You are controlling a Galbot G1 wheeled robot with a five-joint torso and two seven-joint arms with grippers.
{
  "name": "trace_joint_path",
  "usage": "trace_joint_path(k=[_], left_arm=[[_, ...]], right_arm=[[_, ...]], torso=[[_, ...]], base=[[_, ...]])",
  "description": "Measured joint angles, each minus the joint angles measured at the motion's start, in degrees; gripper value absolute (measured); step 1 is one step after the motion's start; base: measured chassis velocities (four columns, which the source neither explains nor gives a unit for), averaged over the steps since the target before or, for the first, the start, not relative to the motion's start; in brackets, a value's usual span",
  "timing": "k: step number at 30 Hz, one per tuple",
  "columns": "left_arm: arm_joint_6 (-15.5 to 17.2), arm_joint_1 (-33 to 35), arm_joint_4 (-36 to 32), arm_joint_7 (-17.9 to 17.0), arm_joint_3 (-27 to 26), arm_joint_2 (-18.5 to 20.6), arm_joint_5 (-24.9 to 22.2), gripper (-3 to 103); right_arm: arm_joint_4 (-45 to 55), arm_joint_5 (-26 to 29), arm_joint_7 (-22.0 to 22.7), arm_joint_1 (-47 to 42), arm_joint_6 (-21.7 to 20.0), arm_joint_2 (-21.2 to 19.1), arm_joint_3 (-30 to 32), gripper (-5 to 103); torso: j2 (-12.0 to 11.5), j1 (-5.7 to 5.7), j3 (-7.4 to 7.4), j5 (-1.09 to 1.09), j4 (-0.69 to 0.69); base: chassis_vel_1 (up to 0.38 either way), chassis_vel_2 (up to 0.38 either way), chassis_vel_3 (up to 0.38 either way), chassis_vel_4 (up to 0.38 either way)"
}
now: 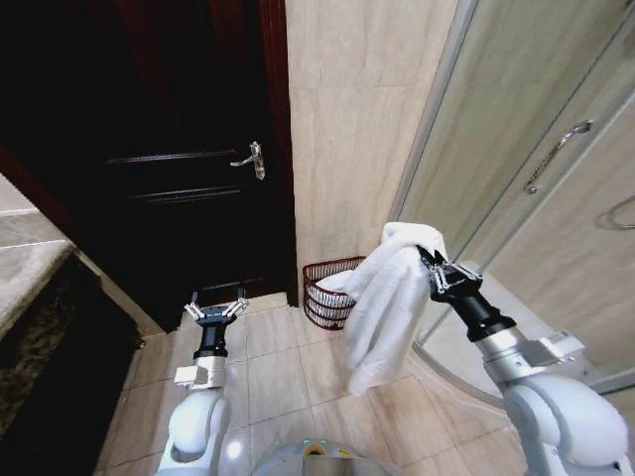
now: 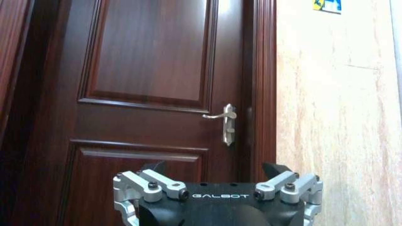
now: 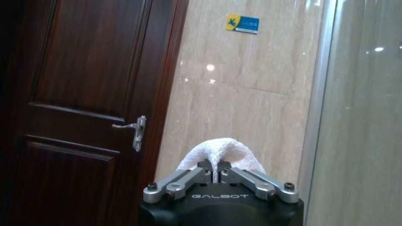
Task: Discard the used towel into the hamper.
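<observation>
White towel (image 1: 387,297) hangs in a long fold from the right gripper (image 1: 434,270), whose fingers are pinched together on its top edge, likely so the cloth clears the floor tiles (image 1: 288,387) during carry. Hamper (image 1: 319,280) stands on the floor against the far wall beside the dark door (image 1: 189,169), just behind and left of the draped towel, lower than the gripper. Left gripper (image 1: 217,310) idles low on the left, fingers spread, holding nothing.

A dark reddish-brown panelled wooden door (image 1: 189,169) with a silver lever handle (image 1: 252,159) fills the upper left, beside a beige tiled wall (image 1: 357,109).
</observation>
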Motion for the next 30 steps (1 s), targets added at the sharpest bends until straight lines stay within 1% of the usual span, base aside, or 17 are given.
trace_joint_path(k=[9,18,26,29,30], left_arm=[[-0.3,0.2,-0.2,0.1,-0.2,0.1,-0.1,100],[-0.2,-0.6,0.2,0.1,-0.2,0.9,-0.5,100],[-0.1,-0.5,0.6,0.1,-0.2,0.8,-0.9,100],[-0.1,0.1,0.7,-0.7,-0.2,0.1,-1.1,100],[-0.1,0.1,0.7,-0.7,-0.2,0.1,-1.1,100]], right_arm=[[0.5,0.0,0.0,0.1,-0.1,0.1,-1.0,3],[0.6,-0.3,0.1,0.4,-0.6,0.3,-1.6,3],[0.5,0.1,1.9,1.6,-1.8,0.0,-3.0,3],[-1.2,3.3,5.2,5.8,-4.6,-2.2,-4.8,3],[-1.2,3.3,5.2,5.8,-4.6,-2.2,-4.8,3]], torso=[[-0.1,-0.05,-0.05,0.00,0.00],[-0.2,-0.07,-0.09,0.00,-0.01],[-0.3,-0.10,-0.13,0.00,-0.01],[-0.3,-0.16,-0.16,0.01,-0.01],[-0.3,-0.16,-0.16,0.01,-0.01]], base=[[-0.011,0.015,0.012,-0.009],[-0.111,0.106,0.110,-0.120],[-0.059,0.056,0.054,-0.061],[0.000,0.000,0.000,0.000],[0.000,0.000,0.000,0.000]])
